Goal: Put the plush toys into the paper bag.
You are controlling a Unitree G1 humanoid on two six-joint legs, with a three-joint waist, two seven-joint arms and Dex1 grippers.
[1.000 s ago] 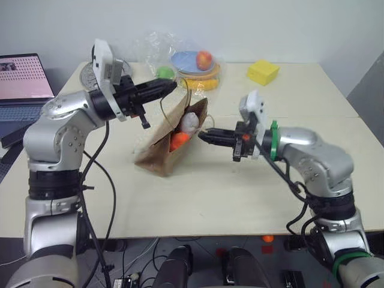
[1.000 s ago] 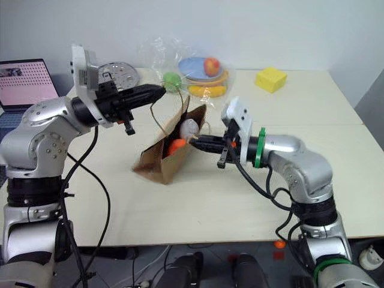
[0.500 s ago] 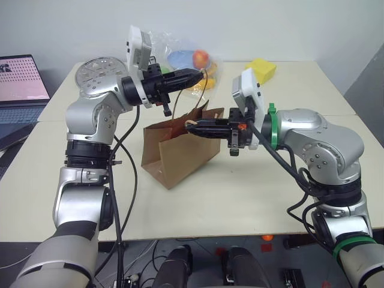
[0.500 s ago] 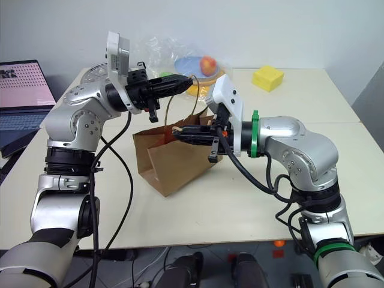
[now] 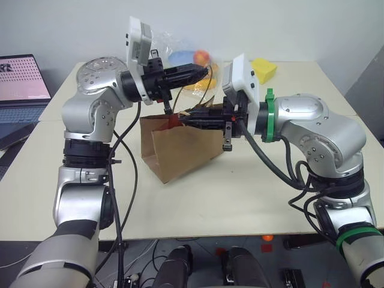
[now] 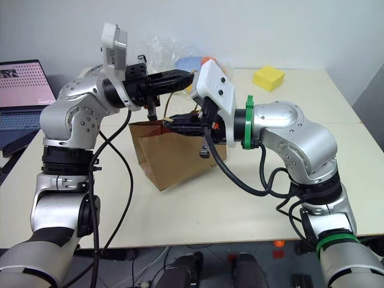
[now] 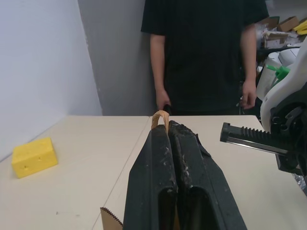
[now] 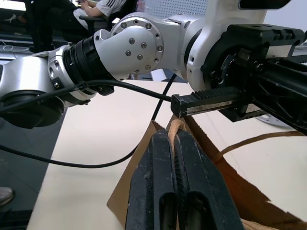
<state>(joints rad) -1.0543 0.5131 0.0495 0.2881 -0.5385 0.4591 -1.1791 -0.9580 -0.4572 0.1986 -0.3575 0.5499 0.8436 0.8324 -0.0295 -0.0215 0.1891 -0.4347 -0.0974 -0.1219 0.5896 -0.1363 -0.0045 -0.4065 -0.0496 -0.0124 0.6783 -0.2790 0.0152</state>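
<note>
The brown paper bag (image 5: 180, 150) stands upright in the middle of the table, mouth up. My left gripper (image 5: 205, 70) reaches across above it and is shut on one thin handle loop (image 7: 160, 116). My right gripper (image 5: 182, 120) comes in from the other side at the bag's top edge and is shut on the other handle loop (image 8: 176, 125). The two grippers cross close over the bag's mouth. The plush toys are hidden; the bag's inside does not show from here.
A yellow sponge block (image 5: 264, 69) lies at the far right of the table. A clear plastic bag with fruit and plates (image 5: 195, 58) sits behind the grippers. A laptop (image 5: 21, 78) is at the far left. A person (image 7: 201, 52) stands beyond the table.
Both grippers have risen and drawn together with the handles. The bag has gone from lying tilted to standing upright. The toys seen in its mouth are now hidden.
</note>
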